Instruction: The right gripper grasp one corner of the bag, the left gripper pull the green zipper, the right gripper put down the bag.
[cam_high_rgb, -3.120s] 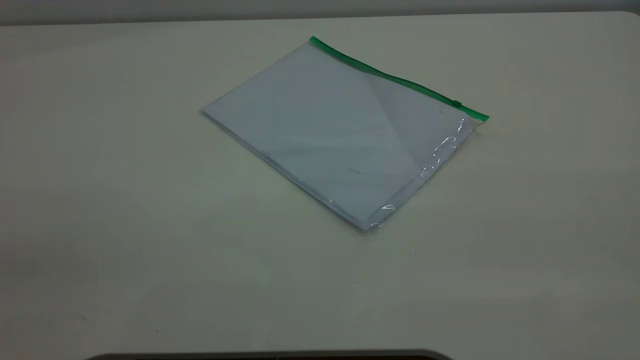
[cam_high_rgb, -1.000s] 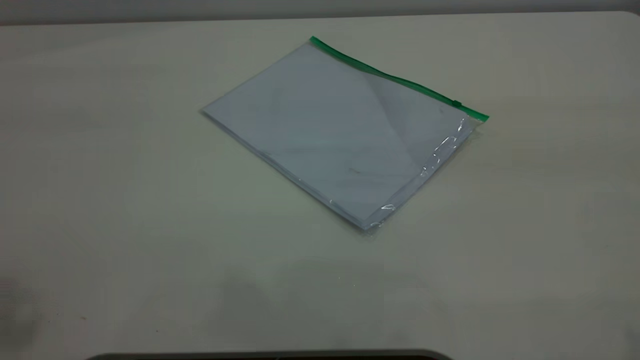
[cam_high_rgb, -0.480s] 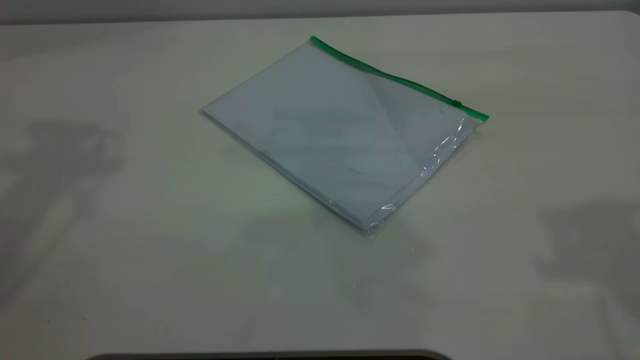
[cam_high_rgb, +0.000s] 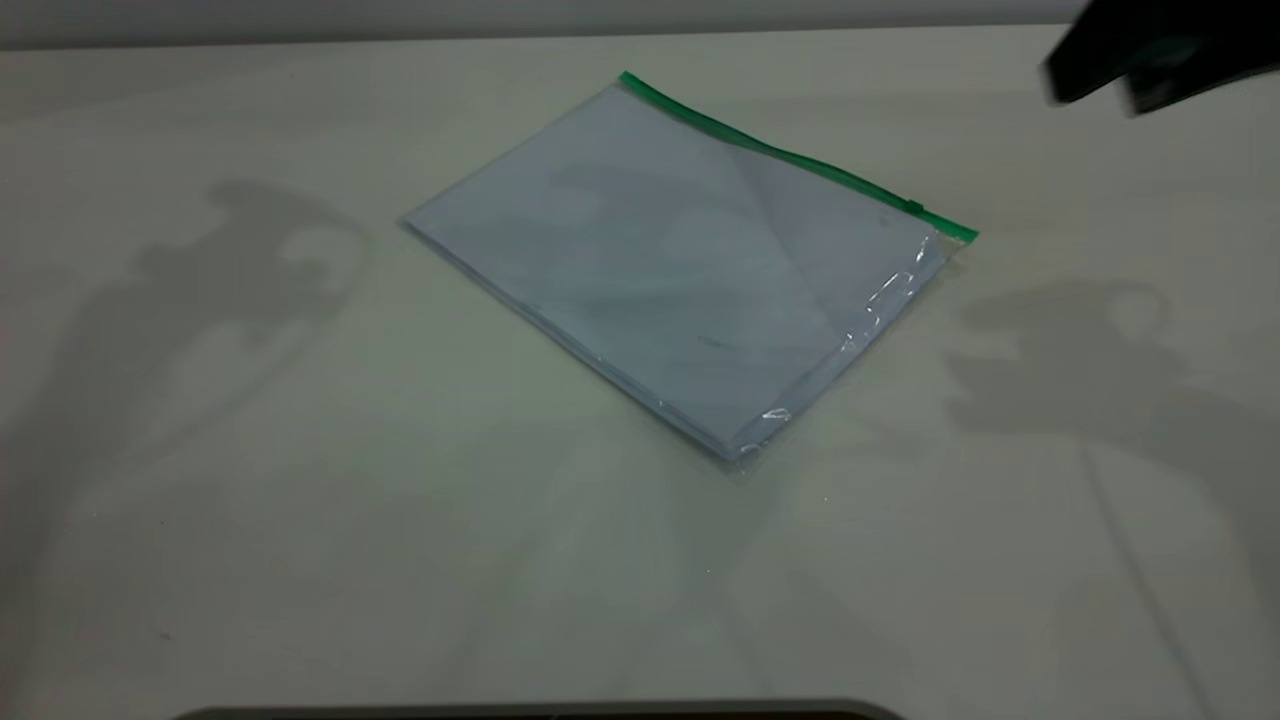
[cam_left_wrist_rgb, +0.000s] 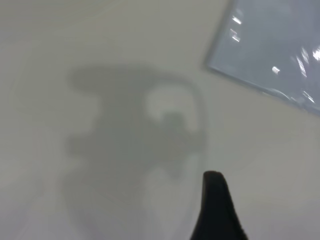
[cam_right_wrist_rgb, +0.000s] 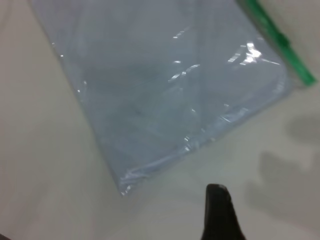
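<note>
Two claws, neither touching anything: the black right claw (cam_high_rgb: 1150, 60) is hovering well beyond the green-strip end of the flat clear plastic bag (cam_high_rgb: 680, 270); spread open. Left claw (cam_left_wrist_rgb: 217, 210) is over bare pale bench (cam_high_rgb: 300, 500), off the bag's opposite corner; also open. Bag is lying flat, thin green zipper (cam_high_rgb: 790, 155) along the far edge, open room all round.

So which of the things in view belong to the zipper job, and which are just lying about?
Job:
- bag
- green zipper, slider near one end
- right gripper, at the exterior view's upper right, clear of the bag
- left gripper, over bare table

Lying about:
- nothing; only the table
</note>
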